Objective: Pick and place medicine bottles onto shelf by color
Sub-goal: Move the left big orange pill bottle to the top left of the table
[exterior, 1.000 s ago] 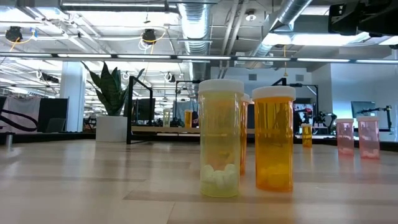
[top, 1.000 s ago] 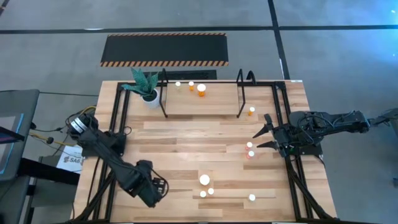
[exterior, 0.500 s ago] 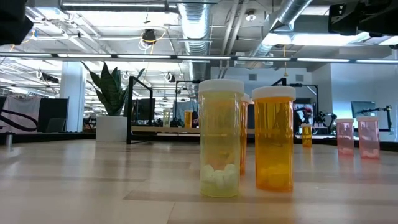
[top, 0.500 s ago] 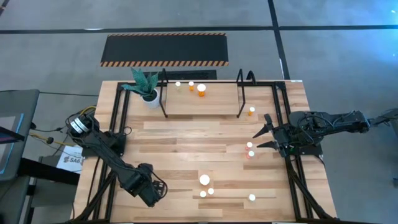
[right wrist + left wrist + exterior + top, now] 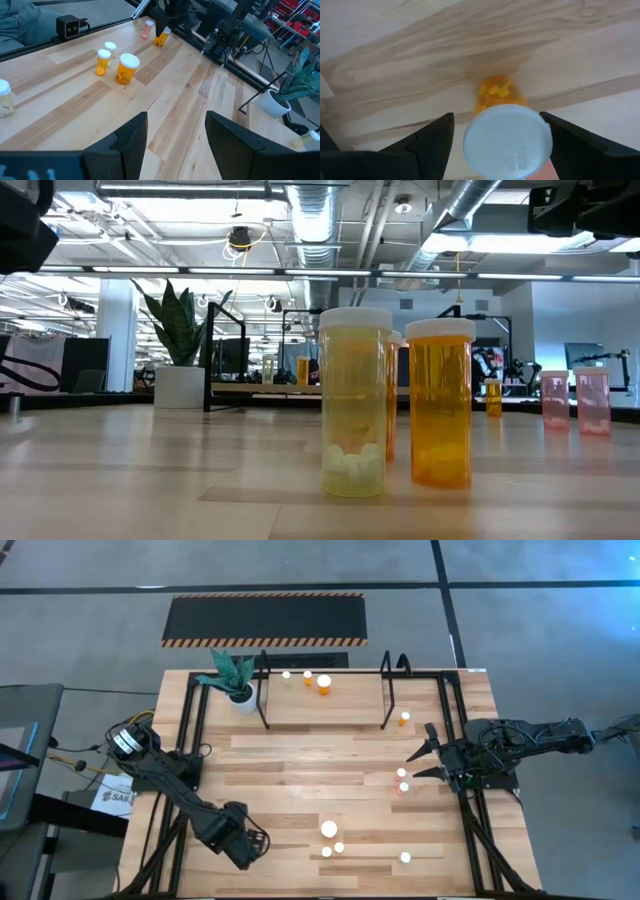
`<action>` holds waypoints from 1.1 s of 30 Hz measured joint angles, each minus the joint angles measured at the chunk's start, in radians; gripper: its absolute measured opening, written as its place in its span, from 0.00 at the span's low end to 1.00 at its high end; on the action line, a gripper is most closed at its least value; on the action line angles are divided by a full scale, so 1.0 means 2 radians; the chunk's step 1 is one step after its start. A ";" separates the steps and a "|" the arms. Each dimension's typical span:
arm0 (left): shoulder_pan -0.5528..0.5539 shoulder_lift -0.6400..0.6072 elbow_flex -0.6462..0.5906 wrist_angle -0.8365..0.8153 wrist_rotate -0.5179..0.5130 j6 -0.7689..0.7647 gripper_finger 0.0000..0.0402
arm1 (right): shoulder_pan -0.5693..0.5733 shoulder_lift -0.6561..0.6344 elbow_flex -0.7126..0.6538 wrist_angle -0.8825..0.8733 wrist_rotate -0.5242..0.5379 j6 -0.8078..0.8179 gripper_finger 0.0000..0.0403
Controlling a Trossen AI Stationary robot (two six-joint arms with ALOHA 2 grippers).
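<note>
My left gripper [image 5: 243,846] points down near the table's near left corner. It stands open over an orange medicine bottle with a white cap [image 5: 507,142], one finger on either side of the cap and a gap on each side. This bottle [image 5: 161,39] stands upright on the table and is hidden under the gripper in the high view. Three bottles [image 5: 324,683] stand on the shelf [image 5: 325,708] at the far edge. My right gripper [image 5: 412,766] waits open at the table's right side, beside two pink bottles [image 5: 402,786].
Several bottles [image 5: 329,829] stand near the front edge, right of my left gripper, and another [image 5: 405,858] stands farther right. One orange bottle [image 5: 404,718] stands by the shelf's right upright. A potted plant [image 5: 237,680] sits at the shelf's left end. A striped mat [image 5: 265,620] lies beyond the table.
My left gripper has come down over the orange bottle and stayed open. Its dark body now shows in the top left corner of the low view. No bottle has moved.
</note>
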 joint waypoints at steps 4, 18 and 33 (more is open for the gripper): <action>0.001 0.000 0.000 0.000 -0.004 0.001 0.69 | 0.000 0.000 0.000 0.000 0.000 0.000 0.55; 0.001 0.000 0.000 0.004 -0.006 0.002 0.64 | 0.000 0.000 0.000 0.000 0.000 0.000 0.55; 0.022 0.000 0.000 0.004 0.006 0.040 0.64 | 0.000 0.000 0.000 0.000 0.000 0.000 0.55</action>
